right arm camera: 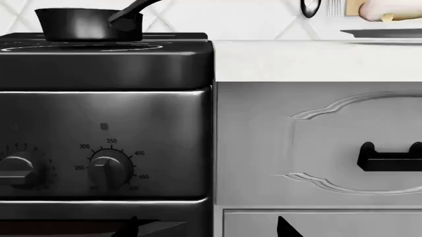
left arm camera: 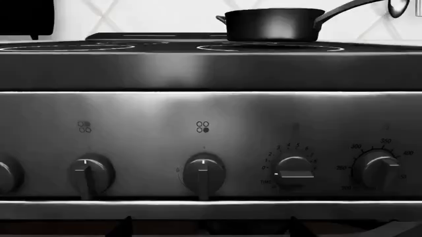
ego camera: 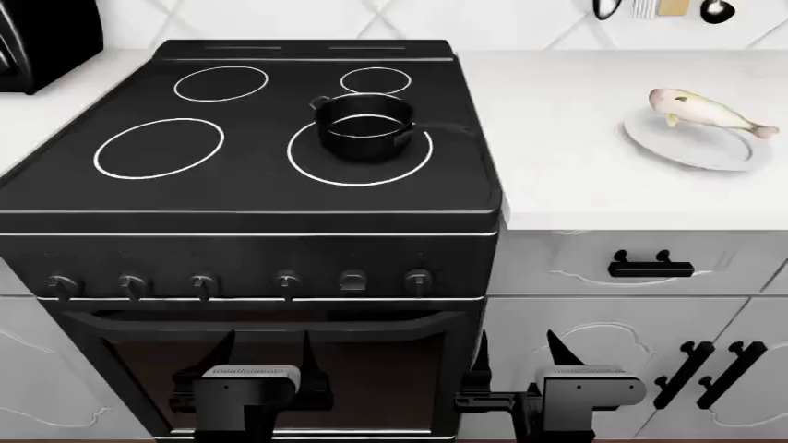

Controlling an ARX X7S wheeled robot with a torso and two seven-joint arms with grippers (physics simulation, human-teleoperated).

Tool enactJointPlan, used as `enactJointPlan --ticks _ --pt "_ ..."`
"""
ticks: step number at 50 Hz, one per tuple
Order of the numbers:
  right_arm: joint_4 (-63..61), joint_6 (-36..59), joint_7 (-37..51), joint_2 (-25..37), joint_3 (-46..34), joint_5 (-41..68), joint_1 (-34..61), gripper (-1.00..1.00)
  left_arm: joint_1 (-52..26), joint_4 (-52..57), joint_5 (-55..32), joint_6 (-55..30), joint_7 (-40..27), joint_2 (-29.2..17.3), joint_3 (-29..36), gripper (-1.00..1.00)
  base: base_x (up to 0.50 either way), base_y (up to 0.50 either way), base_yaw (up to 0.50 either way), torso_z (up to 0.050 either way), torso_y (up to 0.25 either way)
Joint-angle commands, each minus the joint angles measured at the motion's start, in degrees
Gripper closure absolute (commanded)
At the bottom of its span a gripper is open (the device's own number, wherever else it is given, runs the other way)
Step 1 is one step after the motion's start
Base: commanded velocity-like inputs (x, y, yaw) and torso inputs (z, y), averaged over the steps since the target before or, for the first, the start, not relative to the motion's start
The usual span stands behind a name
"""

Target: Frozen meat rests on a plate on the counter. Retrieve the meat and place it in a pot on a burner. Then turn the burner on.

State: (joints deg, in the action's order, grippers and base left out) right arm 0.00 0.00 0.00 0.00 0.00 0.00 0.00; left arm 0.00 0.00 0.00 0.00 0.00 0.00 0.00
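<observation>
The meat (ego camera: pixel 708 111), a pale fish with an olive back, lies on the white plate (ego camera: pixel 685 146) at the right of the marble counter (ego camera: pixel 567 138). The black pot (ego camera: pixel 364 125) stands on the back part of the widest burner (ego camera: pixel 357 172), handle pointing right. My left gripper (ego camera: pixel 265 346) and right gripper (ego camera: pixel 518 346) hang low before the oven front, both open and empty, far below the fish. In the left wrist view the pot (left arm camera: pixel 274 24) sits above the stove knobs. In the right wrist view I see the pot (right arm camera: pixel 86 23), the plate (right arm camera: pixel 386 32) edge and the meat (right arm camera: pixel 389 10).
Several knobs (ego camera: pixel 288 281) line the stove front; one knob (left arm camera: pixel 203 174) faces the left gripper (left arm camera: pixel 209 227). A drawer handle (ego camera: pixel 650 268) juts from the white cabinet facing the right gripper (right arm camera: pixel 207 227). A black appliance (ego camera: pixel 43 37) stands at the back left.
</observation>
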Motion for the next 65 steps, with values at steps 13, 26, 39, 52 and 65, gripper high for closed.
enactJointPlan --ticks 13,26,39,52,65 --pt "-0.55 -0.25 2.38 2.82 -3.91 3.05 -0.01 -1.00 0.46 0.25 -3.77 -0.08 -1.26 -3.23 2.94 -1.00 0.00 0.00 0.00 0.044 0.000" --pt "-0.68 1.52 3.11 3.80 -5.07 5.68 0.66 -1.00 -0.21 -0.06 -5.17 -1.05 -2.25 -4.28 4.05 -1.00 0.00 -0.26 0.00 0.050 0.000" --pt "0.06 1.25 3.59 4.71 -5.62 7.66 0.66 -1.00 -0.38 -0.55 -6.02 -1.18 -3.11 -5.01 5.15 -1.00 0.00 -0.50 0.00 0.050 0.000" --pt "0.13 1.68 4.48 5.34 -6.47 8.67 1.00 -1.00 -0.75 -1.04 -6.99 -1.23 -3.97 -5.86 6.09 -1.00 0.00 -0.50 0.00 0.050 0.000" --pt "-0.34 2.17 5.44 6.26 -7.07 9.73 1.02 -1.00 -0.94 -0.47 -7.74 -1.97 -4.87 -6.58 6.89 -1.00 0.00 -0.50 0.00 0.050 0.000"
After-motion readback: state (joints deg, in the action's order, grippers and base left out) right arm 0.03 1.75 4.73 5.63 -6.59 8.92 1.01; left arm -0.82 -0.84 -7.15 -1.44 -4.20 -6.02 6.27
